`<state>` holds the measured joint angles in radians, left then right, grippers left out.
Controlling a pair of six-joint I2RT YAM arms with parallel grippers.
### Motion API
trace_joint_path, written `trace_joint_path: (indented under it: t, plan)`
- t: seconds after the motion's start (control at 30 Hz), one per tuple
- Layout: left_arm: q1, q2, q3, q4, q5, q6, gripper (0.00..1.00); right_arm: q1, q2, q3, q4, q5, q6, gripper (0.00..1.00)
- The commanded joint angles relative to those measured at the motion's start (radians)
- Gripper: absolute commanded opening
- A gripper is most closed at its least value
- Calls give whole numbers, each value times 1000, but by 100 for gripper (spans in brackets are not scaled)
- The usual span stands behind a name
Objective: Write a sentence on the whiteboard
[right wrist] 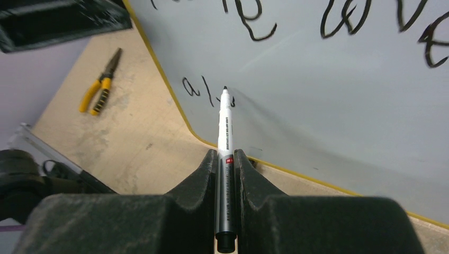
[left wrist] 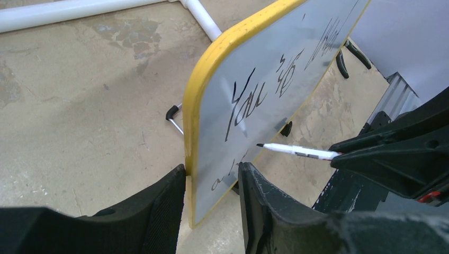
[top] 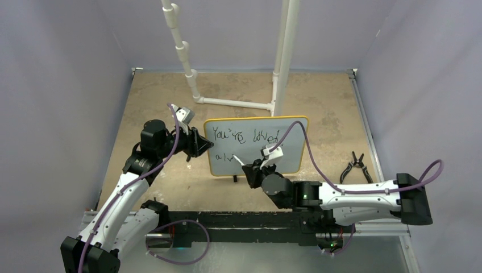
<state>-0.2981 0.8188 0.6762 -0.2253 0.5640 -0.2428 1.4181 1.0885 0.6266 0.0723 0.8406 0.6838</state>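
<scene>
On the left, the left gripper (left wrist: 212,177) pinches the left edge of the whiteboard (top: 287,158). One ribbed black finger presses the back of the rounded yellow frame and the other lies against the smooth front face. The whiteboard stands upright on small black feet at the middle of the mottled, scuffed tan table (top: 153,102), facing the arms. Behind it lies a white pipe frame (top: 236,104) with round tubes and elbow joints.

The sentence (top: 245,135) runs across the glossy pale surface in thin black script. The upper line reads "You're loved", and the lower line so far is only "alw".

A slim white marker (right wrist: 225,129) with a black tip meets the board at the "w". The right gripper (right wrist: 226,159) is closed on its barrel, which sits in the groove between two blocky matte black fingers.

Further right, pliers (top: 355,166) lie flat on the table, handles spread.
</scene>
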Motion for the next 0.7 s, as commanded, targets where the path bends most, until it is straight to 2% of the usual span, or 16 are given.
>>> trace_joint_path:
  t: [0.0,0.33,0.67]
  plan:
    - [-9,-11,6,25,8,12,40,0,-94,-44,148,-34,-96,0]
    - [-9,-7,6,24,7,13,40,-1,-54,-28,-24,9,53,0]
    - [-10,-6,6,23,9,12,40,-1,-48,-20,-109,48,108,0]
